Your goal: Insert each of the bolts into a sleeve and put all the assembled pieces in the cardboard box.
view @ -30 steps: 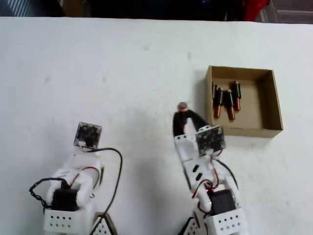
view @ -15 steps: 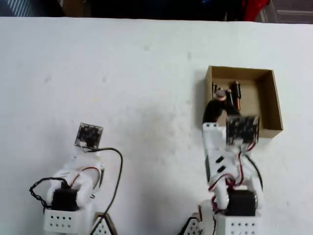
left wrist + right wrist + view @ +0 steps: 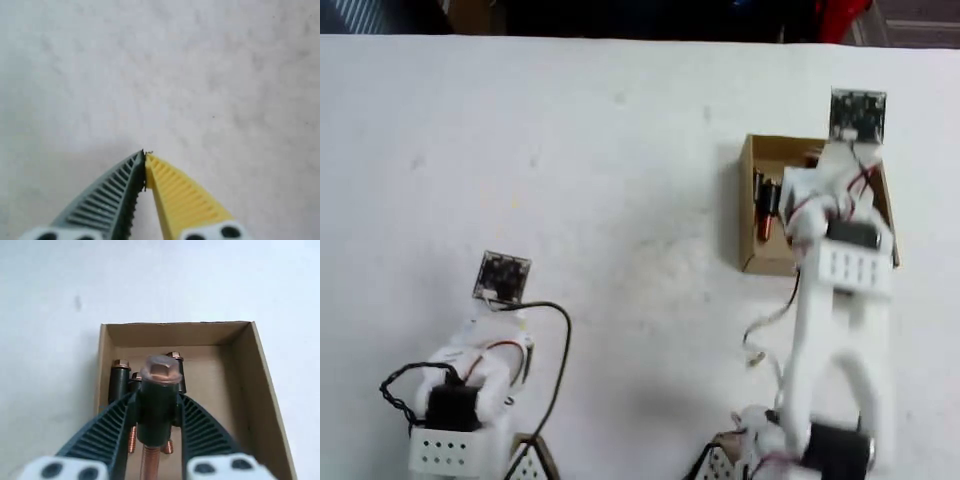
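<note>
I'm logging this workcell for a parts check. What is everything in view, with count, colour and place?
Open cardboard box: one, brown, on the table at the right arm's side.
Assembled black sleeves with copper bolts: at least three visible, black and copper, lying inside the box, partly hidden.
Held sleeve-and-bolt piece: one, black with a copper bolt, above the box.
Table: one, white, beneath everything.
Left gripper: one, grey and yellow fingers, shut, over bare table.
Right gripper: one, dark fingers, shut on the held piece over the box.
</note>
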### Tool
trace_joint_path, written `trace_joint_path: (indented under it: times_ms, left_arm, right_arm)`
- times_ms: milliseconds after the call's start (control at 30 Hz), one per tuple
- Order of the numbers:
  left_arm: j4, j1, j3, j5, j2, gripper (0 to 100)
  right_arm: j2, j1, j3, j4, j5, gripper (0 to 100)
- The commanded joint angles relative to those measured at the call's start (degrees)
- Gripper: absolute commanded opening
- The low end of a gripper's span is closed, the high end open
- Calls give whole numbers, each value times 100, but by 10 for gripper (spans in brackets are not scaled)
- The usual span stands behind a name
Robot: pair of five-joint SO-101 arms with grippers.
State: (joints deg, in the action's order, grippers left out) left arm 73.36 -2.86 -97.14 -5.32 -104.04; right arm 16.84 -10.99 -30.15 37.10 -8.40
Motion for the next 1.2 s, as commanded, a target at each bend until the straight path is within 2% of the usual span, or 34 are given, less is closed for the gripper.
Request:
trace_joint_path:
  times_ms: [0, 233, 367, 600, 733, 1167]
  left_arm:
    - [35, -13, 18, -44, -48, 23]
    - [35, -13, 18, -44, -48, 23]
    - [35, -13, 18, -44, -48, 23]
    - [35, -13, 18, -44, -48, 23]
    - [35, -13, 18, -44, -48, 23]
    - [35, -13, 18, -35, -48, 23]
  right_arm:
    - [-980, -215, 1160, -171, -97, 16]
    - [-2378, -479, 2321, -163, -299, 16]
    - [-2888, -523, 2541, -163, -738, 17]
    - [-3424, -681, 2743, -171, -853, 17]
    - [-3846, -716, 2892, -171, -1407, 17]
    - [-4585, -611, 2954, -171, -2426, 18]
